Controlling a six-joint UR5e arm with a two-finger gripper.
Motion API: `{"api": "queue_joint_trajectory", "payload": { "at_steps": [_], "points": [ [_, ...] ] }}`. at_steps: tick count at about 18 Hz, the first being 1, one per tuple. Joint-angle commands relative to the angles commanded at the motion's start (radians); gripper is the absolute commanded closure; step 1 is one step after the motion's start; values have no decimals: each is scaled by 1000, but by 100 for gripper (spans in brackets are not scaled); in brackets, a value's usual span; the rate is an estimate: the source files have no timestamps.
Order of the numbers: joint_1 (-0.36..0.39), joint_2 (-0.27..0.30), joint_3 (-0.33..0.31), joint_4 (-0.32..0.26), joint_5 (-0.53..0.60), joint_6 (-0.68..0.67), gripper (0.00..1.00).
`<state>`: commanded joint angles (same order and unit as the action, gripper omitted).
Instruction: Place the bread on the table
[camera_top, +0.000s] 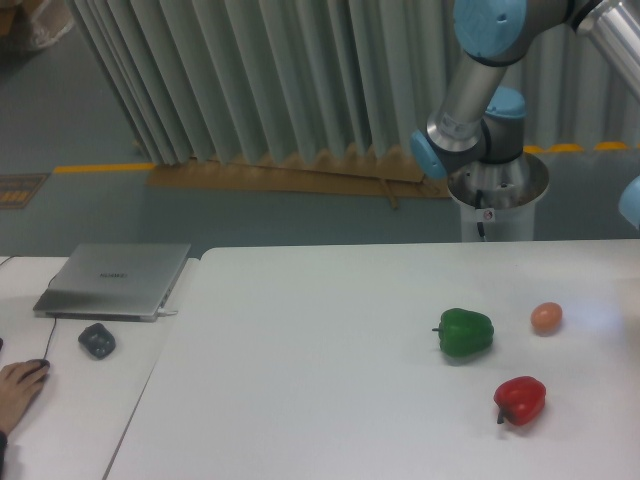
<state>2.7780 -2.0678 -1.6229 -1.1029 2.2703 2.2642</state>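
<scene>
1. No container shows; everything lies loose on the large white desk (300, 380).
2. A green pepper (465, 332) sits right of centre, a small peach-coloured egg (546, 317) lies near it to the right, and a red pepper (520, 399) lies closer to the front edge, apart from both.
3. The bread is nowhere in view, so its place cannot be told.
4. The arm (470, 90) rises from its round base (497, 195) behind the desk's far edge and leaves the picture at the top right; its fingers are out of view, so whether they are spread or pressed together cannot be told.
5. The left and middle of the large desk lie bare, from the rounded far-left corner to the front edge.
6. A narrower desk (60, 400) stands just beside it on the left, carrying a closed grey laptop (115, 280) and a dark mouse (97, 341); a person's hand (18, 388) rests on another mouse at the left edge.
7. The laptop lid bears a small logo too faint to read; a small red mark on the base is also unreadable.
</scene>
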Motion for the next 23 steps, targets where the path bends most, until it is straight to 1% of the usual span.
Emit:
{"api": "queue_joint_trajectory", "payload": {
  "at_steps": [1, 3, 5, 7, 11, 12, 14, 15, 16, 19, 21, 23],
  "points": [
    [0, 0, 0, -2, 0, 2, 6],
    [0, 2, 0, -3, 0, 3, 18],
    [2, 6, 0, -5, -2, 9, 34],
    [2, 9, 2, -6, -3, 11, 52],
    [9, 14, 3, -6, -5, 12, 79],
    [9, 15, 5, -6, -6, 11, 84],
    [14, 18, 14, -6, -15, 8, 90],
    [24, 35, 27, -8, -52, 6, 90],
    [35, 44, 50, -17, -139, 6, 91],
    [101, 109, 54, -49, -399, -38, 91],
    [126, 149, 54, -81, -565, -128, 90],
    [127, 185, 54, -109, -738, -265, 90]
  ]
}}
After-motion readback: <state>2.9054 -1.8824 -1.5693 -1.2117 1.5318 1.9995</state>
